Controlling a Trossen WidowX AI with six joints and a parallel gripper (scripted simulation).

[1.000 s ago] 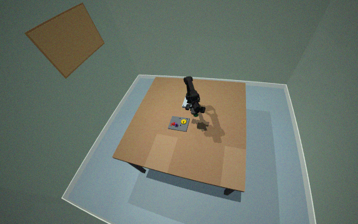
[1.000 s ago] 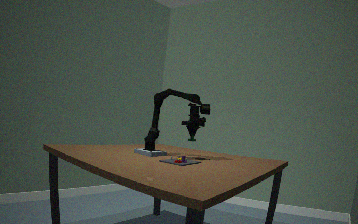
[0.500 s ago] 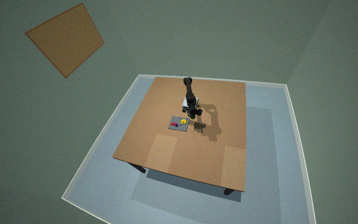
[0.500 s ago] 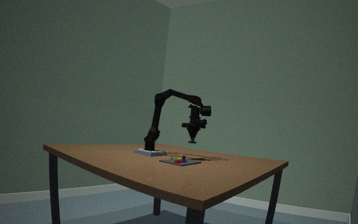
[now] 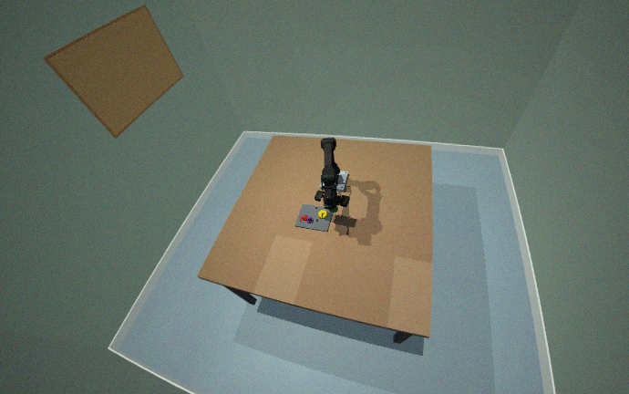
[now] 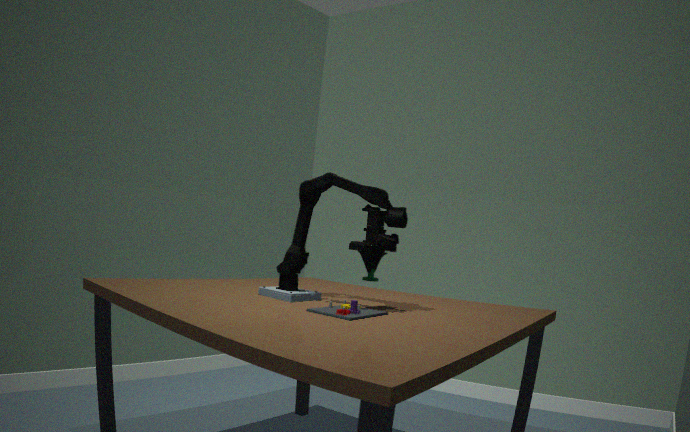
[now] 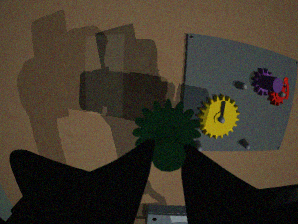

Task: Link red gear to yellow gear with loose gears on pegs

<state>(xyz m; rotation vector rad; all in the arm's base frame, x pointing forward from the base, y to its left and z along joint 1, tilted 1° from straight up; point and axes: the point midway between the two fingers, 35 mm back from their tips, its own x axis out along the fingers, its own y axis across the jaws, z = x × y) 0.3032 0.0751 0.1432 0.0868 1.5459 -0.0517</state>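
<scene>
My gripper (image 5: 330,208) (image 6: 371,272) (image 7: 168,148) is clamped on green gear (image 5: 333,209) (image 6: 370,277) (image 7: 167,127), held above the table (image 5: 362,278) (image 6: 285,335) (image 7: 165,15). Purple gear (image 5: 310,220) (image 6: 354,306) (image 7: 263,82) sits beside red gear (image 5: 304,217) (image 6: 343,311) (image 7: 278,97) on grey board (image 5: 312,226) (image 6: 319,312) (image 7: 212,60); yellow gear (image 5: 322,213) (image 6: 345,305) (image 7: 212,122) there too.

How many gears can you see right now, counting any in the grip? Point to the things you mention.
4: a green gear (image 6: 370,278) (image 7: 167,127) in the fingers; yellow (image 5: 322,213) (image 7: 216,117), purple (image 5: 309,220) (image 7: 262,82) and red (image 5: 304,217) (image 7: 276,98) gears on the board (image 5: 313,226) (image 6: 350,319) (image 7: 265,127). Others may be hidden.
</scene>
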